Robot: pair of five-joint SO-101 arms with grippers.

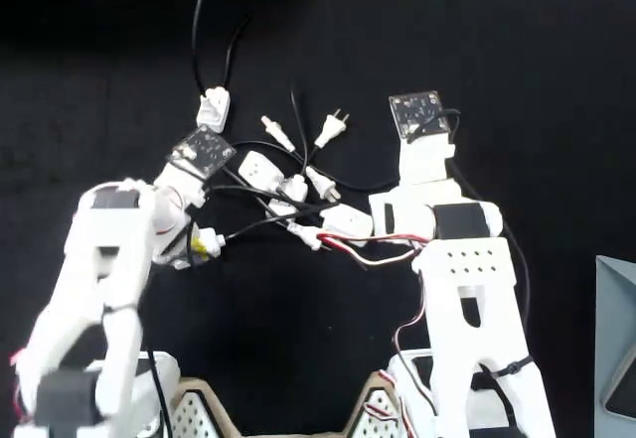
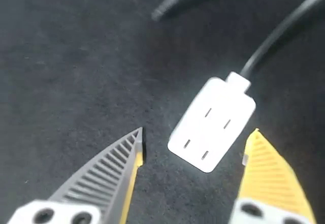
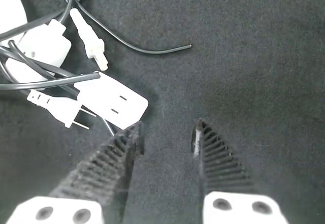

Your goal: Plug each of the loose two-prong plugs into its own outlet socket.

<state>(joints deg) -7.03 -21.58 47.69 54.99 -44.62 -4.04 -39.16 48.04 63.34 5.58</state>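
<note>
A white outlet socket (image 2: 210, 125) on a black cord lies flat on the black cloth, slots up, between the fingers of my open left gripper (image 2: 197, 132), which do not touch it. In the high view this looks like the socket (image 1: 214, 110) at the far left. My right gripper (image 3: 167, 126) stands open over bare cloth, beside another white socket (image 3: 114, 102) and a two-prong plug (image 3: 56, 107). A second plug (image 3: 89, 43) lies farther off. Loose plugs (image 1: 333, 125) (image 1: 276, 132) and sockets (image 1: 258, 168) (image 1: 346, 221) are tangled mid-table.
Black cords (image 1: 268, 195) cross the pile between the two arms. A thin black wire end (image 3: 152, 50) lies near the right gripper. A grey box (image 1: 618, 339) stands at the right edge. Black cloth (image 1: 537, 110) covers the table.
</note>
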